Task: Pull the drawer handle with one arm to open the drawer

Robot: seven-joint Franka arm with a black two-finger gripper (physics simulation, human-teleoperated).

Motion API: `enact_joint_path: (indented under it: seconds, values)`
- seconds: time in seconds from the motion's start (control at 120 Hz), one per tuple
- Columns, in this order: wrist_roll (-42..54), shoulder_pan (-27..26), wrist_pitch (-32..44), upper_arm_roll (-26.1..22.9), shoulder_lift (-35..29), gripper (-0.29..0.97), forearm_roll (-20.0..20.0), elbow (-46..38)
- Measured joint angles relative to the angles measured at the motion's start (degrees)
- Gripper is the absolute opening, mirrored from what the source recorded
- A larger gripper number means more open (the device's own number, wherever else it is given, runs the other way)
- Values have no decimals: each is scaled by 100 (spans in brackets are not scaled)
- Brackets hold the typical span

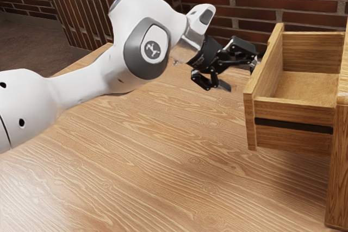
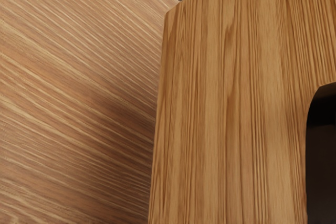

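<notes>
Oak-grained drawer stands well out of its cabinet at the exterior view's right, with the inside floor exposed. Judgement: the opening is largely achieved, and any remaining travel cannot be gauged. The handle sits on the outer face of the drawer front, which is turned away from the camera. The arm enters from the exterior view's left above the table. Its wrist is raised and its hand is levelled toward the right. The gripper lies close against the far part of that outer face. Whether it is spread or pinching the handle cannot be told.

Wrist view: the drawer front rises just ahead of the hand, above the table. A black gripper finger shows in front of the panel at the view's right edge.
</notes>
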Motion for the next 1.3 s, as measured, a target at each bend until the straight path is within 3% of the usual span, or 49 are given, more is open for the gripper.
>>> enact_joint_path:
  seconds: [0.658,1.3]
  values:
    - [11,362,70,-8,-405,68,-51,-498]
    - [92,925,119,-4,-1088,68,-404,-1185]
